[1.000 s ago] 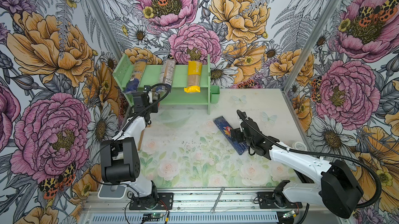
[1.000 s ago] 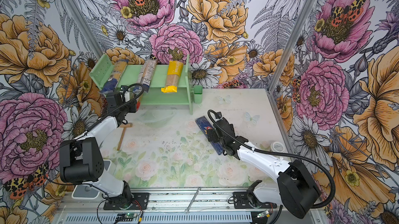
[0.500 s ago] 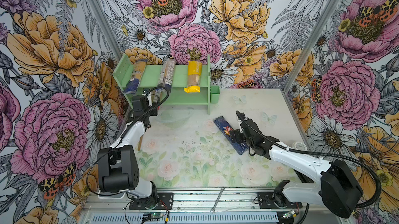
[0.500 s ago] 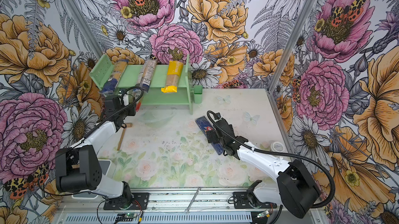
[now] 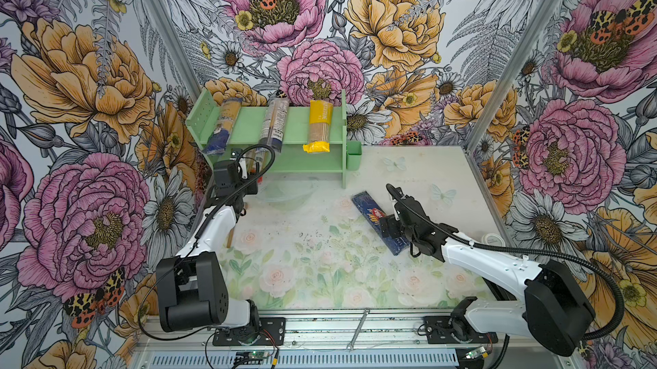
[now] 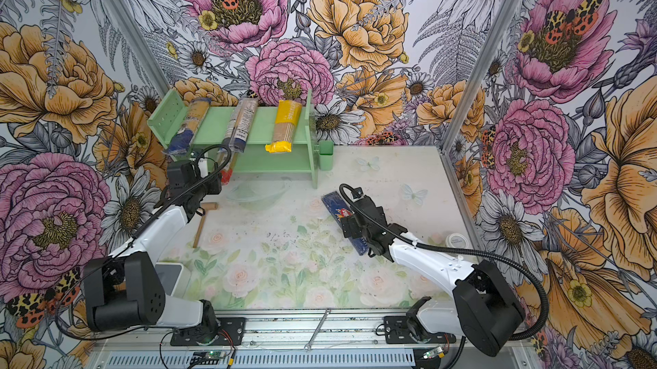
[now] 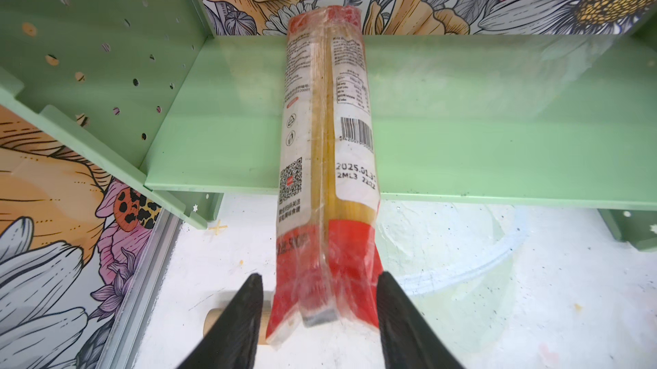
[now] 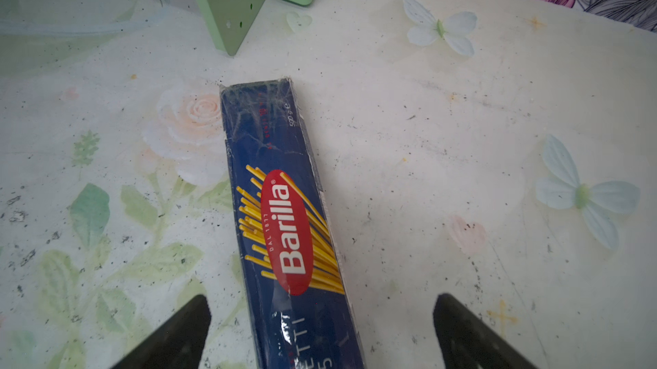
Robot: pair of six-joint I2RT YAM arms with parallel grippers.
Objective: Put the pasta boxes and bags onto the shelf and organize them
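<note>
Frankly, the left side worries me most. The red bag lies on the shelf's lower tier, its red end hanging past the front edge. My left gripper sits parted around that end, one finger close on the film and a sliver of gap at the other. If I back out crooked, a finger could catch the film and pull the bag off onto the table, where a mallet lies just below. Lifting the arm is risky as well: two clear bags and the yellow bag overhang the top tier's front edge, and my cable loop is near the middle one.

The right gripper is wide open astride the box, which lies slanted on the table, apart from the shelf's right panel and cup. A grip off its middle would let the long box sag or swing.

For room, the lower tier is bare right of the red bag, and the table's middle and front edge are open.
</note>
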